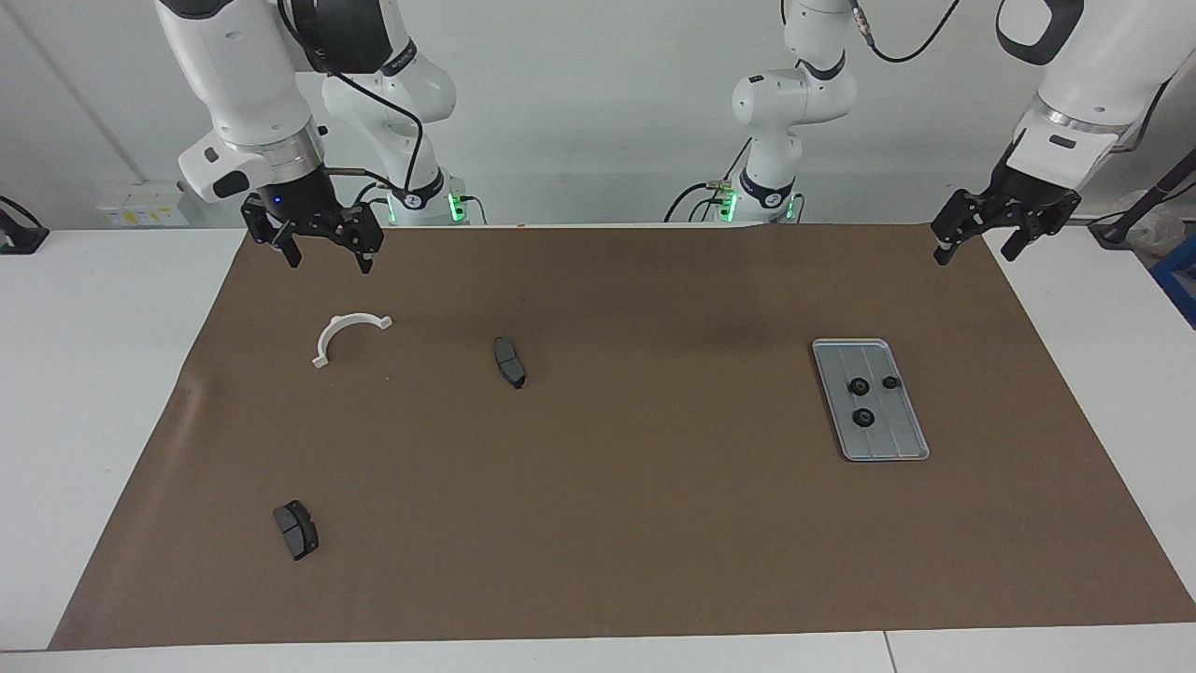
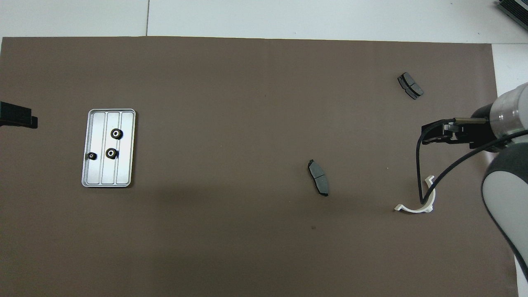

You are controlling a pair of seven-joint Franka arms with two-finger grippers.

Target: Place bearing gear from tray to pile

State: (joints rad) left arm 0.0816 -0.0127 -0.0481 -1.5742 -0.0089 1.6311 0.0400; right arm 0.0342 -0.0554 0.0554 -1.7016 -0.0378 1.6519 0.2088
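The grey ridged tray [image 1: 894, 437] [image 2: 124, 170] lies on the brown mat toward the left arm's end. Three black bearing gears rest in it: one [image 1: 858, 385] [image 2: 110, 153], a second [image 1: 864, 417] [image 2: 116, 133], and a smaller third [image 1: 890, 382] [image 2: 91, 156]. The pile is loosely spread toward the right arm's end: a white half-ring bracket [image 1: 334, 326] [image 2: 412, 210] and two dark brake pads [image 1: 509, 362] [image 2: 318, 177], [image 1: 296, 529] [image 2: 410, 85]. My left gripper [image 1: 974, 254] [image 2: 18, 117] hangs open and empty over the mat's edge beside the tray. My right gripper [image 1: 329, 262] [image 2: 427, 138] hangs open and empty over the mat by the bracket.
The brown mat [image 1: 654, 523] covers most of the white table [image 1: 93, 393]. A black cable [image 2: 420, 173] loops down from the right wrist across the bracket in the overhead view. Both arm bases [image 1: 766, 196] stand at the robots' edge of the table.
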